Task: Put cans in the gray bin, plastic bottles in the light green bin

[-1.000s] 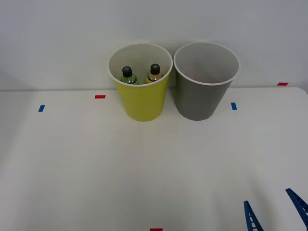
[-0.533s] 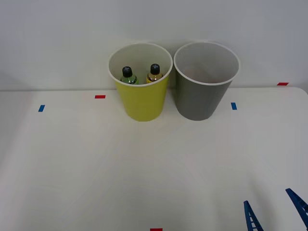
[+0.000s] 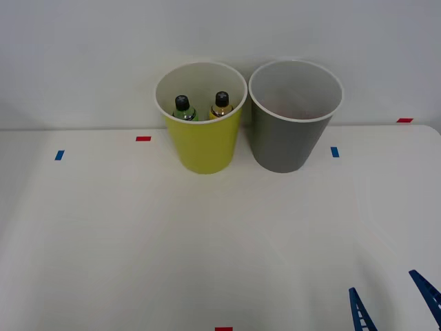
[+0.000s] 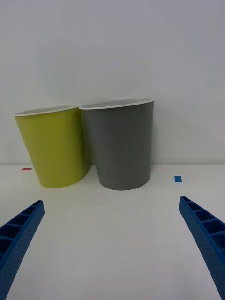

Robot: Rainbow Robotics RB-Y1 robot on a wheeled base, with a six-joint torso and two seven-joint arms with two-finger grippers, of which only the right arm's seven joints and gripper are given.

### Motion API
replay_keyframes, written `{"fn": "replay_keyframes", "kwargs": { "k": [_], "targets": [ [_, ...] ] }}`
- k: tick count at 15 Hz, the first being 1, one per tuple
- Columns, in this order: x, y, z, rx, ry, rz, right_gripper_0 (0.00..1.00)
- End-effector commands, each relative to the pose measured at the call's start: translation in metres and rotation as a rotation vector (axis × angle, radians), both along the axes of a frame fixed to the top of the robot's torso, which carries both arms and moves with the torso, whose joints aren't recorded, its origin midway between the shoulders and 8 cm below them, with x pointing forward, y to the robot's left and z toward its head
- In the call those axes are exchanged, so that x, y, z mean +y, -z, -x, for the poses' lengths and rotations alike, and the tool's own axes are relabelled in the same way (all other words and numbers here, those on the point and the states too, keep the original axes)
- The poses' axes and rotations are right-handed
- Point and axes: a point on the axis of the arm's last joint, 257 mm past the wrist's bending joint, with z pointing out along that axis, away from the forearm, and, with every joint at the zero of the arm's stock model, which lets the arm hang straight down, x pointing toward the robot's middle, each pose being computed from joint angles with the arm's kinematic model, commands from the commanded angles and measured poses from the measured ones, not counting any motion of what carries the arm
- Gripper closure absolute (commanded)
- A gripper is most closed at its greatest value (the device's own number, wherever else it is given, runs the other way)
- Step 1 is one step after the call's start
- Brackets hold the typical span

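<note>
Two bins stand side by side at the far edge of the white table (image 3: 138,241), close against the pale wall. From the front view, the light green bin (image 3: 204,148) is on the left and the gray bin (image 3: 286,141) on the right, their white rims almost touching. Both plastic bottles are already inside the light green bin, standing upright: the green bottle (image 3: 183,109) to the left, the yellow bottle (image 3: 220,107) just beside it on the right, each with a black screw cap. The gray bin's pale inside shows a faint reddish tint near the bottom, too dim to tell what it is. Small tape marks dot the table: a red mark (image 3: 143,138) and a blue mark (image 3: 59,155) left of the bins, another blue mark (image 3: 335,152) right of the gray bin, a red one (image 3: 404,120) at the far right, and a red one (image 3: 223,329) at the near edge. The right gripper (image 3: 394,303) is held well above the table at the near right corner, well apart from the bins, its two blue ribbed fingers spread wide with nothing between them.

From the right wrist view, the same fingers (image 4: 18,234) stand far apart at the two corners. Beyond them the light green bin (image 4: 54,147) and the gray bin (image 4: 123,143) rest on the table, walls nearly touching, with a blue mark (image 4: 177,178) beside the gray one.
</note>
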Motion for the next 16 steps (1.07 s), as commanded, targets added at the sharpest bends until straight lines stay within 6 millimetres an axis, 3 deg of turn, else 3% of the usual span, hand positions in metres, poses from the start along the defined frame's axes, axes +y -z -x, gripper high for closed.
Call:
{"fn": "replay_keyframes", "kwargs": {
  "k": [1,16],
  "targets": [
    [0.0,0.0,0.0,0.0,0.0,0.0,0.0],
    [0.0,0.0,0.0,0.0,0.0,0.0,0.0]
  ]
}}
